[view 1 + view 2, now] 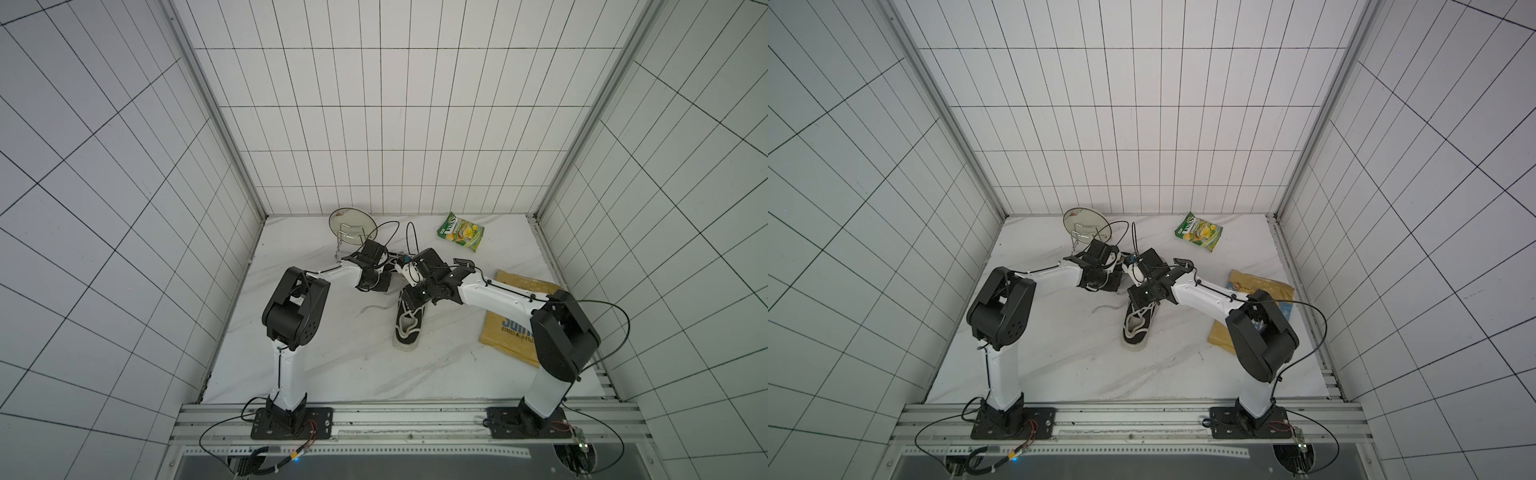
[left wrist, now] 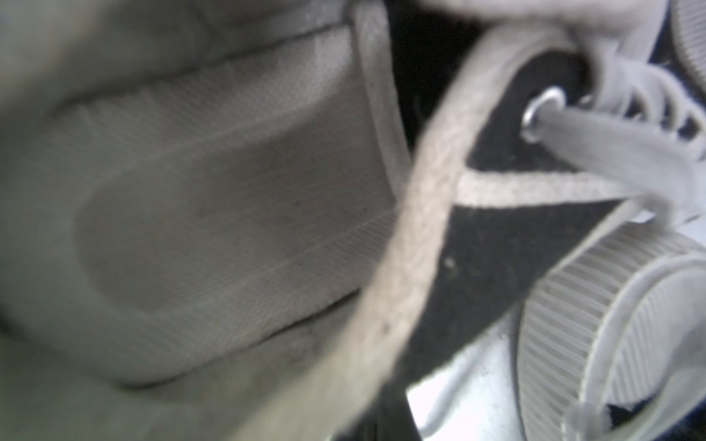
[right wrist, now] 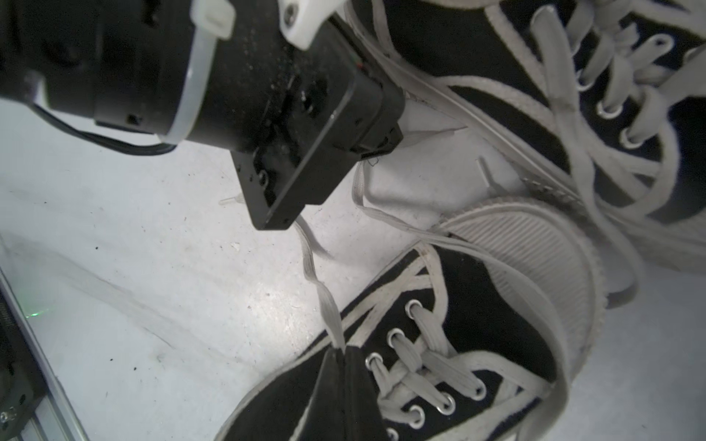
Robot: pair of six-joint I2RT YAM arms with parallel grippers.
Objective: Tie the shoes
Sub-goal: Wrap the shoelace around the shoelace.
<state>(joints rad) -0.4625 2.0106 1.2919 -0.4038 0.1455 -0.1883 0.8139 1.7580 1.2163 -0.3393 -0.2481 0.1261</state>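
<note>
In both top views the two arms meet over the white marble table [image 1: 332, 357], just below the centre of the frame. One black shoe [image 1: 409, 322] with white lacing lies directly below them at centre, and the second shoe [image 3: 496, 68] is mostly hidden under the wrists. In the right wrist view it fills the upper right, close to the first shoe's ribbed white cap. At the bottom centre of that view the right gripper [image 3: 339, 353] has its jaws pressed together on a flat white lace [image 3: 317, 282], which runs up toward the left gripper [image 3: 344, 126] in the upper left. The left gripper's jaws are together; what they pinch cannot be told. A plate [image 1: 352, 222] on a wire stand, a green snack bag [image 1: 460, 231] and a yellow bag [image 1: 513, 316] sit toward the upper and right parts of the table
</note>
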